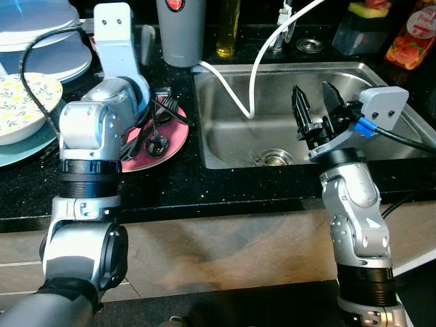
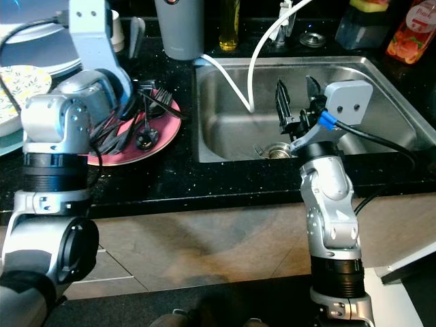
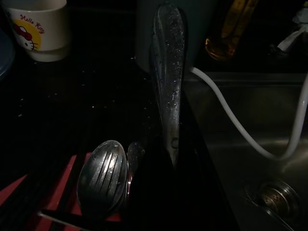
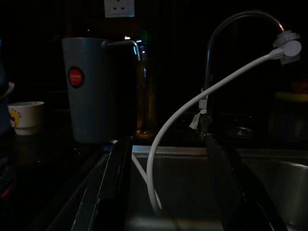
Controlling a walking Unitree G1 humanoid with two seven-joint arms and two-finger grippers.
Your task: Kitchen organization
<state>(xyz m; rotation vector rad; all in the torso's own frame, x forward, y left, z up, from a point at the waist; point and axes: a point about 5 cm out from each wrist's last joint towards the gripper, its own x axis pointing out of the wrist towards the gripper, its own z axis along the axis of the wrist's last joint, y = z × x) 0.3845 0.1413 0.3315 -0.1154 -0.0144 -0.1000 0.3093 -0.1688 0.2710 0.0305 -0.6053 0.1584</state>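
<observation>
Reaching across the black countertop [image 1: 177, 187], the left arm is bent at the elbow with its forearm angled down toward the pink plate [image 1: 178, 136], which sits just left of the sink and is loaded with cutlery [image 2: 146, 119]: dark forks plus a spoon. The left gripper [image 3: 166, 139] is raised above that cutlery. From its wrist view there's a shiny metal handle [image 3: 168, 72] running straight up the middle and a ribbed spoon bowl [image 3: 102, 175] lying on the plate below, but honestly I can't tell if the fingers are actually pinched on the handle or just next to it, too dark.

The right arm stands up from below the counter edge, wrist bent so the right gripper [image 1: 318, 105] hangs over the stainless sink [image 1: 381, 75], fingers pointing up and toward the back. Those two black fingers are spread well apart and holding nothing.

A white hose [image 1: 255, 75] loops from the faucet down into the basin, near the drain [image 1: 276, 158]. At the back of the counter: a grey tumbler [image 1: 180, 30] with a red logo, an oil bottle [image 1: 228, 27] beside it. A Hello Kitty mug [image 3: 38, 29] shows up in the left wrist view. Off to the left, a lemon-print plate [image 1: 20, 102] sits on stacked plates.
</observation>
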